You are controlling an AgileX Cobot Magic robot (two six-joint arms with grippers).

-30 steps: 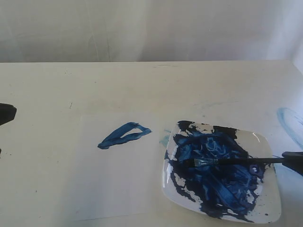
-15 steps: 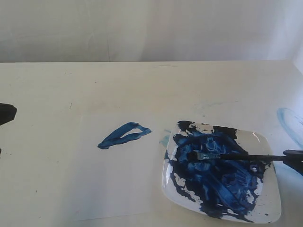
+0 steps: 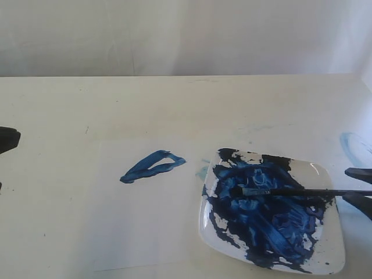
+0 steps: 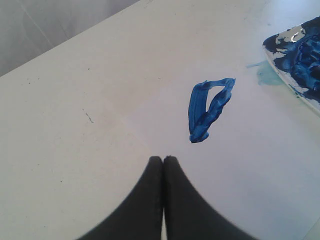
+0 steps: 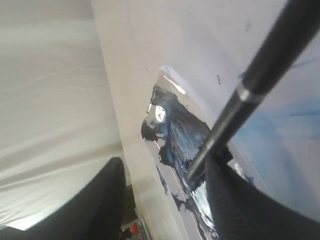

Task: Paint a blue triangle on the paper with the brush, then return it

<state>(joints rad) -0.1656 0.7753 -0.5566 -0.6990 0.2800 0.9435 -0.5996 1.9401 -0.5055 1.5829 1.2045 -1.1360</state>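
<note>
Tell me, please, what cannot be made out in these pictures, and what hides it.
- End of the brush handle: in the exterior view it is cut off by the right edge; in the right wrist view it runs out at the corner.
- The right tool: in the exterior view, only two fingertips show at the right edge.
- Whether the brush touches one finger: in the right wrist view they overlap and are blurred.
- Outline of the paper: in the exterior view it is too pale against the table.

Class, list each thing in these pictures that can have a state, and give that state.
blue triangle, painted, outline closed
paper, lying flat, triangle on it
brush, lying across the plate, not gripped
plate, smeared with dark-blue paint
left gripper, shut, empty
right gripper, open, jaws either side of the brush handle
</note>
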